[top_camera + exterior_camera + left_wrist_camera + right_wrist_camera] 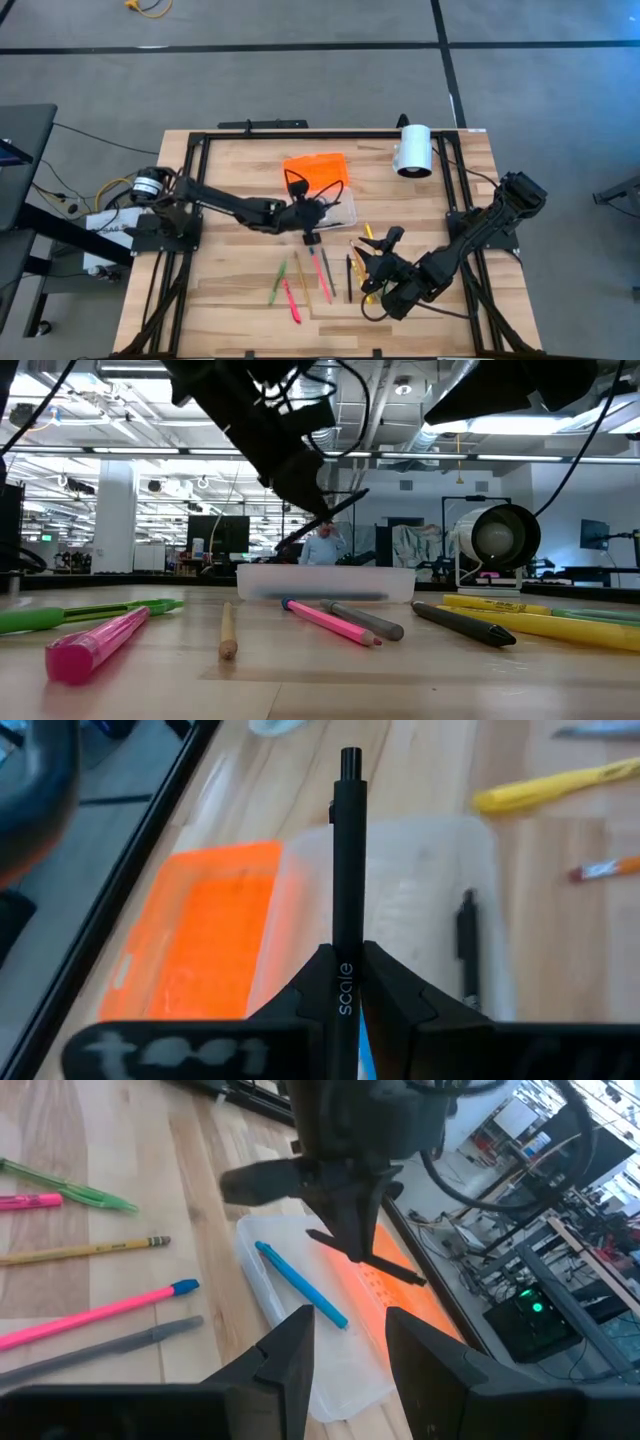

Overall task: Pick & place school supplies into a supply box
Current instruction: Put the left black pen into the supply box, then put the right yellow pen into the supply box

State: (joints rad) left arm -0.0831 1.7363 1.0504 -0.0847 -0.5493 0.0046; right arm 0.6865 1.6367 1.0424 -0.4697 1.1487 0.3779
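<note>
Blk pen (pixel 348 870) in left gripper (pixel 345 982), over box (pixel 400 910).

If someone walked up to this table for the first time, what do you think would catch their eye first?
Most likely the bright orange lid lying open beside the clear supply box at the table's middle, with the left gripper shut on a black pen just above that box. Next, the coloured pens and pencils scattered on the wood nearer the front edge, where the right gripper hangs open.
</note>
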